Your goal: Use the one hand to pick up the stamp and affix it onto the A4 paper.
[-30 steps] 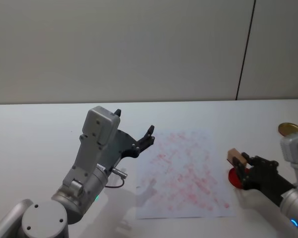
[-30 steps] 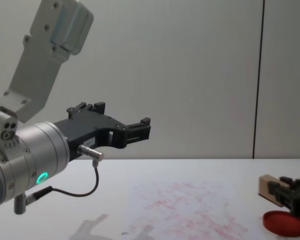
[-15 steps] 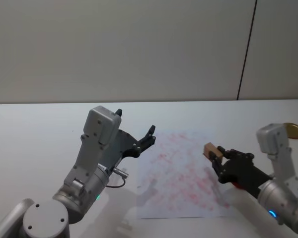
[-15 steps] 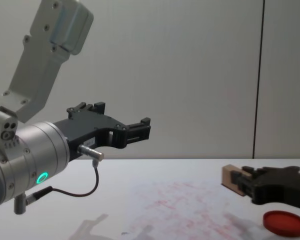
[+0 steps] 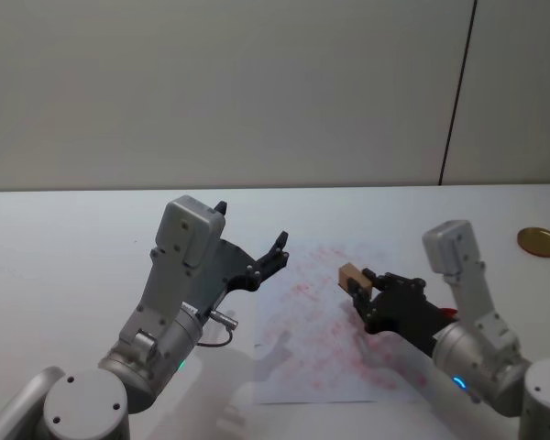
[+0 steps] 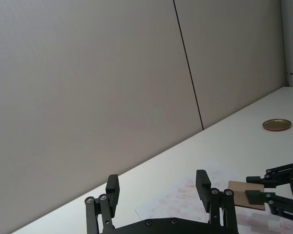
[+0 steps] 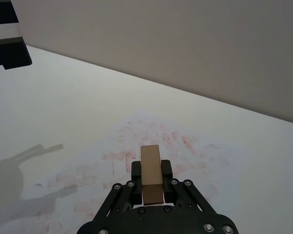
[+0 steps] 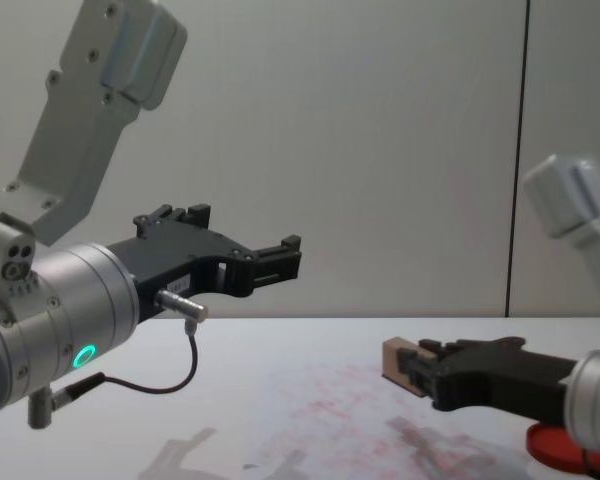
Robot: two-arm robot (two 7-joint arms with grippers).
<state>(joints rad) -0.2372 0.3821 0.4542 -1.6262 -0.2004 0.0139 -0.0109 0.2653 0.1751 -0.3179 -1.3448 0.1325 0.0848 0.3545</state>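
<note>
The stamp [image 5: 351,274], a small tan wooden block, is clamped in my right gripper [image 5: 361,286], which is shut on it. It hangs a little above the right half of the A4 paper [image 5: 316,344], a white sheet full of faint red marks. From the chest, the stamp [image 8: 397,361] sticks out ahead of the right gripper [image 8: 421,369], clear of the paper [image 8: 325,412]. The right wrist view looks along the stamp [image 7: 151,170] down onto the paper [image 7: 110,161]. My left gripper [image 5: 248,225] stays raised and open beside the paper's left edge.
A flat round red dish [image 8: 553,446] lies on the white table to the right of the paper, partly behind my right arm. A gold lid [image 5: 540,241] sits at the far right. The left arm's black cable [image 8: 170,380] dangles under its wrist.
My right gripper has carried the stamp leftward, from above the red dish to over the paper. The left arm has not moved.
</note>
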